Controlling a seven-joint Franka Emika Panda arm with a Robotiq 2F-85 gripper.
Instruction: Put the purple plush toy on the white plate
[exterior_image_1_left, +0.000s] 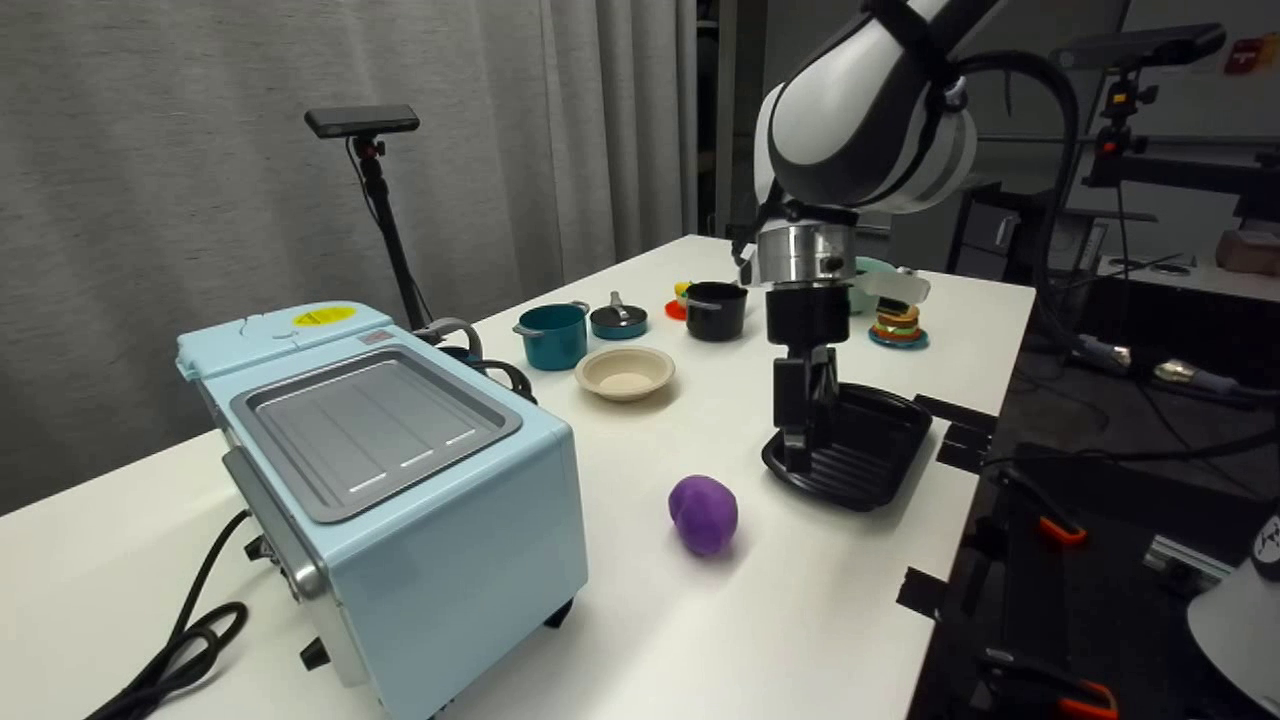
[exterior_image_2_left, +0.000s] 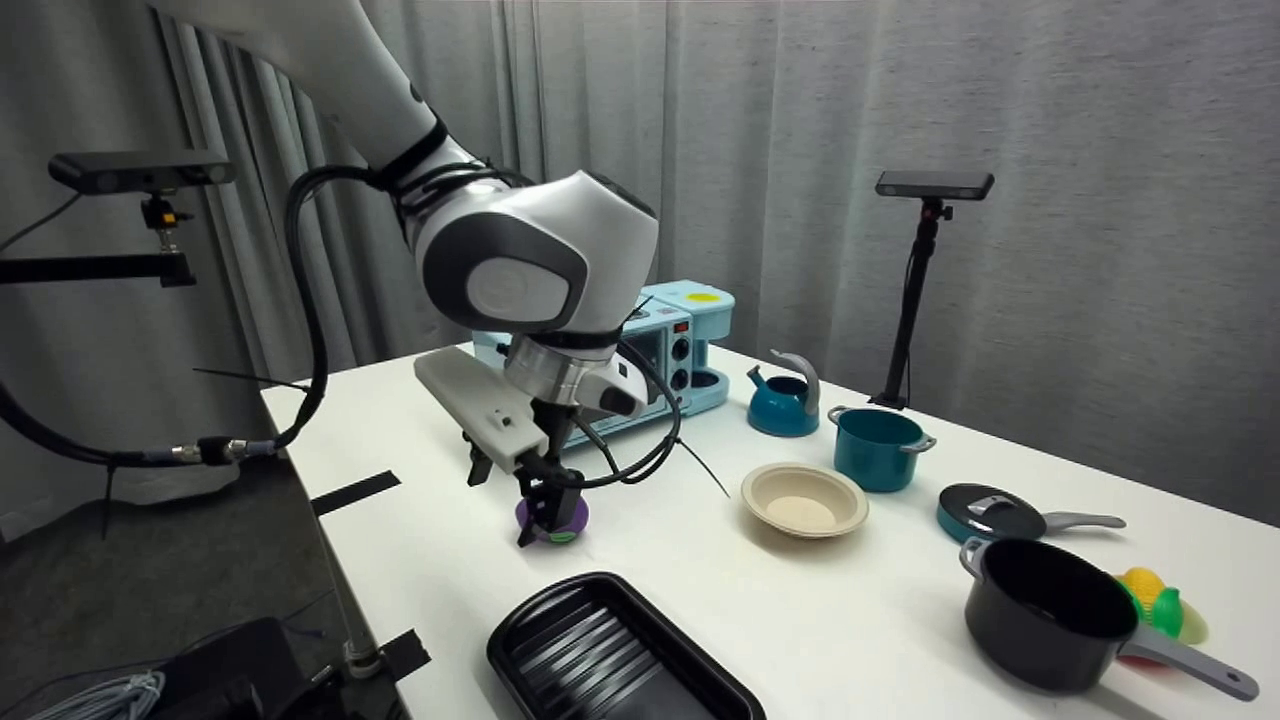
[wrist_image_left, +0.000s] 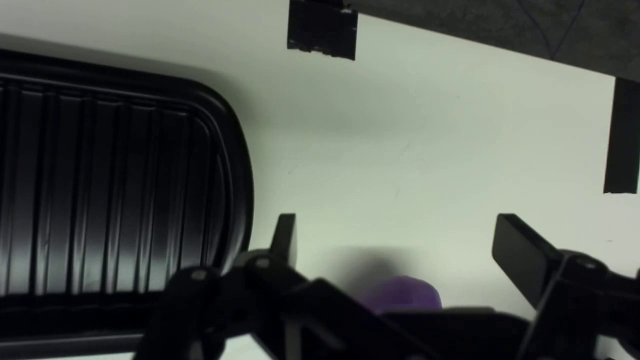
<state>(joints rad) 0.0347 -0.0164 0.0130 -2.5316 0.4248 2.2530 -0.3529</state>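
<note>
The purple plush toy (exterior_image_1_left: 704, 514) lies on the white table. In an exterior view it is partly behind a gripper finger (exterior_image_2_left: 575, 513). In the wrist view only its upper part (wrist_image_left: 407, 292) shows between the fingers; the gripper's body hides the rest. My gripper (wrist_image_left: 395, 220) is open, fingers wide apart with nothing between the tips. It hangs above the table, off to the tray side of the toy (exterior_image_1_left: 805, 460), and also shows in an exterior view (exterior_image_2_left: 503, 504). The cream-white plate (exterior_image_1_left: 625, 382) stands apart from the toy, seen in both exterior views (exterior_image_2_left: 803, 500), with nothing in it.
A black ribbed tray (wrist_image_left: 125, 190) lies close beside the gripper (exterior_image_2_left: 600, 650). A light-blue toaster oven (exterior_image_1_left: 460, 560) stands on the toy's far side from the tray. A teal pot (exterior_image_2_left: 878, 450), a lidded pan (exterior_image_2_left: 990, 512) and a black pot (exterior_image_2_left: 1045, 615) stand beyond the plate.
</note>
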